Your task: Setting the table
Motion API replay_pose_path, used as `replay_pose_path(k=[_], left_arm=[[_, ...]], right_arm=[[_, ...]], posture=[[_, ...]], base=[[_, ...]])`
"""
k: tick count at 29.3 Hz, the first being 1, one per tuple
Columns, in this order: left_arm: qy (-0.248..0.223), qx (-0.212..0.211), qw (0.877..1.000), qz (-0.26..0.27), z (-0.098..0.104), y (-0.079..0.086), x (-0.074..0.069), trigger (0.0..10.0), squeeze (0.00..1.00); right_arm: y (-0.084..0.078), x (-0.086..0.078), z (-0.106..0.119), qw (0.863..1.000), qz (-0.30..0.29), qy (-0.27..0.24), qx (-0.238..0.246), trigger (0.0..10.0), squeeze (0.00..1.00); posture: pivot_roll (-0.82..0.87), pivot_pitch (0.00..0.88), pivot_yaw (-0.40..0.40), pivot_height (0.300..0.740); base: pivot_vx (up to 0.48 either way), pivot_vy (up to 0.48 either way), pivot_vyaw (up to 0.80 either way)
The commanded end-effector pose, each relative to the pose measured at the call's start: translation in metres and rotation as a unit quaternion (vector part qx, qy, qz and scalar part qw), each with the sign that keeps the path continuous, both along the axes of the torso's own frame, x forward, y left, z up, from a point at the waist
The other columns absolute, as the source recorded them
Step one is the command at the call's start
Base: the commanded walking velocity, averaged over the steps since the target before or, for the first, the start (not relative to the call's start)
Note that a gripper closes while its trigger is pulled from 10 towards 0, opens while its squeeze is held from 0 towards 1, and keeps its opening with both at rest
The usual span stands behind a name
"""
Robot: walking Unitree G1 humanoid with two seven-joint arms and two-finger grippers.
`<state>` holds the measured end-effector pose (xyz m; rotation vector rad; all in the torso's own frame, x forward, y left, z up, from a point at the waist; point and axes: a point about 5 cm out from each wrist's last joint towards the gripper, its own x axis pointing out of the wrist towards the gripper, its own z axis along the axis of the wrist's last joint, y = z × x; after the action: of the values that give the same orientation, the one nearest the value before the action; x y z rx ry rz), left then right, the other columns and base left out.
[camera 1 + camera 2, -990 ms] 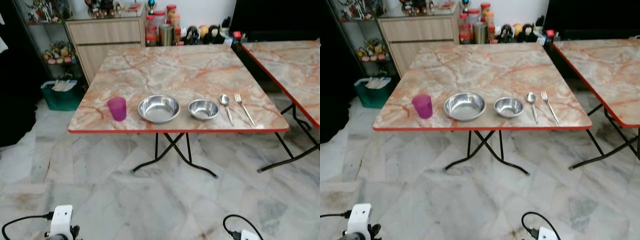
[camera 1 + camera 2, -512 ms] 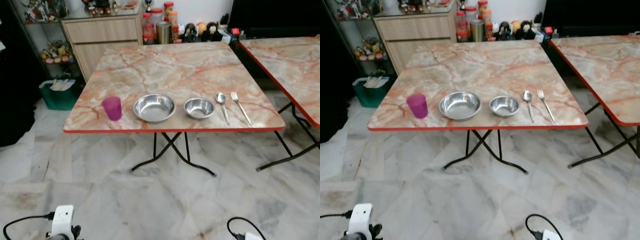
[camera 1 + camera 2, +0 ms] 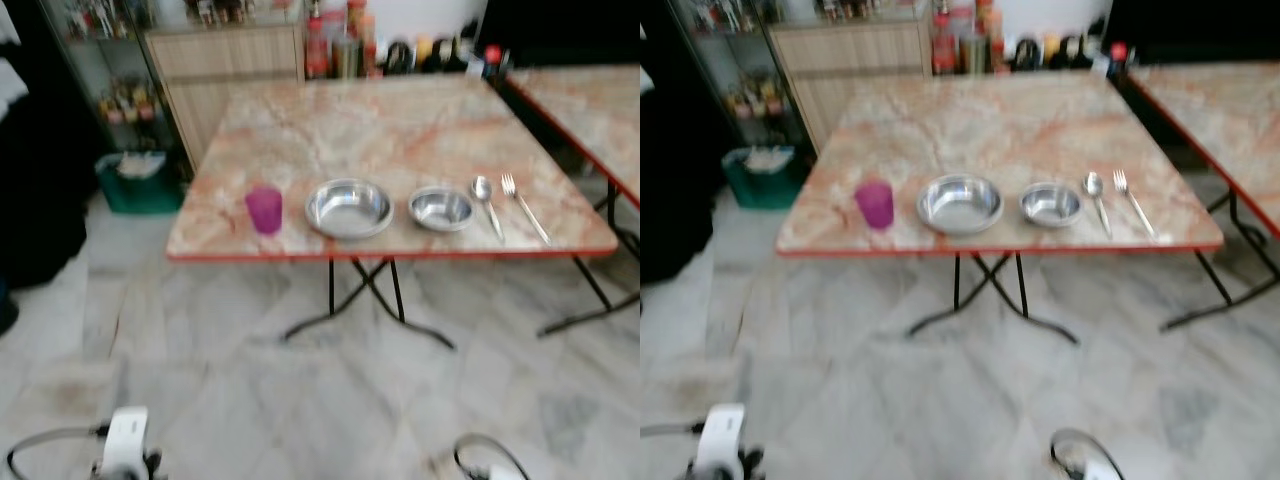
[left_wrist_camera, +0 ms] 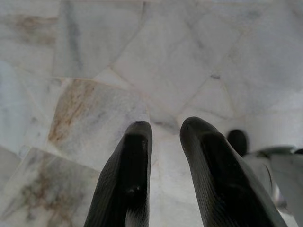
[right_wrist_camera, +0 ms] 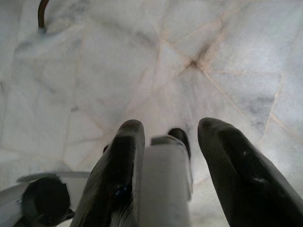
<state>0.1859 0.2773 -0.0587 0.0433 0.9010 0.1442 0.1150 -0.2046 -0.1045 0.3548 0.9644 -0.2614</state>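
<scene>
Left eye view | fork (image 3: 524,206), spoon (image 3: 487,203) tips away, lengthwise | left hand (image 4: 163,137), right hand (image 5: 165,135) apart

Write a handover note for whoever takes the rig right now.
Left hand: hangs low over the marble floor, fingers slightly apart, holding nothing.
Right hand: also low over the floor, fingers apart, holding nothing.
On the marble-top table, along the near edge from robot's left to right: purple cup, large steel bowl, small steel bowl, spoon, fork.
Done: the setting looks laid out in a row.
Left: head views are blurred; check the spacing once the picture is steady.
</scene>
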Motion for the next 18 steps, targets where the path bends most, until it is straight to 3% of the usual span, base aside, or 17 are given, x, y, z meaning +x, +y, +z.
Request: replay_pose_path(k=[1, 8, 15, 18], left_arm=[[0.002, 0.006, 1.0, 0.0, 0.0008, 0.0042, -0.0016, 10.0, 0.0], [0.004, 0.01, 1.0, -0.005, 0.0012, 0.0049, -0.0014, 10.0, 0.0], [0.004, 0.009, 1.0, -0.006, 0.0014, 0.0051, -0.0013, 10.0, 0.0], [0.005, 0.009, 1.0, -0.006, 0.0014, 0.0052, -0.0013, 10.0, 0.0]], right_arm=[[0.0054, 0.0053, 0.0008, 1.0, 0.003, -0.007, 0.005, 10.0, 0.0], [0.0062, 0.0057, 0.0008, 1.0, 0.002, -0.008, 0.007, 10.0, 0.0], [0.0058, 0.0069, 0.0014, 1.0, 0.017, -0.01, -0.003, 10.0, 0.0], [0.006, 0.0072, 0.0015, 1.0, 0.018, -0.011, -0.004, 10.0, 0.0]], posture=[[0.04, 0.0, 0.051, 0.736], [0.04, 0.0, 0.055, 0.736], [0.05, 0.0, 0.055, 0.736], [0.05, 0.0, 0.056, 0.736]], base=[[0.0, 0.0, 0.0], [0.0, 0.0, 0.0], [0.421, 0.0, 0.0], [0.454, 0.0, 0.73]])
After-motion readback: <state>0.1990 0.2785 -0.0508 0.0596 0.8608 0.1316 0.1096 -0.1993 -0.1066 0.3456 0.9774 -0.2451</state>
